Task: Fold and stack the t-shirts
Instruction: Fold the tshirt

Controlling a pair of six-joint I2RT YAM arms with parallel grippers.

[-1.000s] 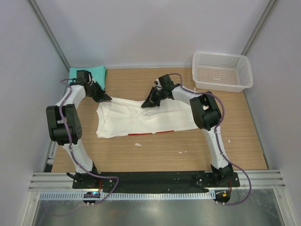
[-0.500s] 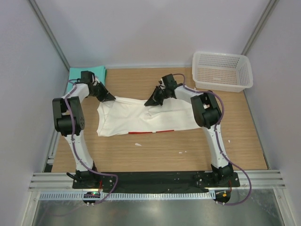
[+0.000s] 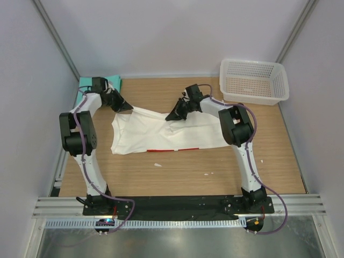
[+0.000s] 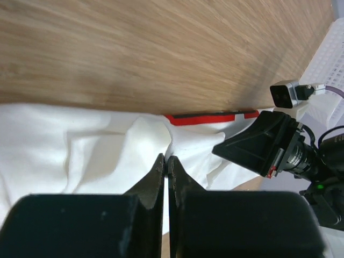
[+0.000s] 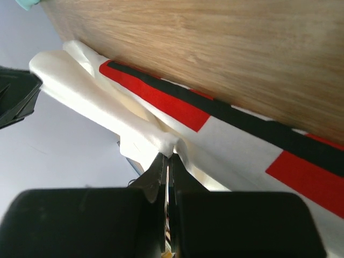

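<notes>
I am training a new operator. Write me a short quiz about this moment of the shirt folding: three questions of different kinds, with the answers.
1. True or false: the left gripper and the right gripper are each shut on the white t-shirt.
2. Fill in: the basket stands at the far ___ corner of the table.
3. Where does the teal t-shirt lie? A) in the basket; B) at the far left corner of the table; C) under the white t-shirt.
Key: 1 true; 2 right; 3 B.
</notes>
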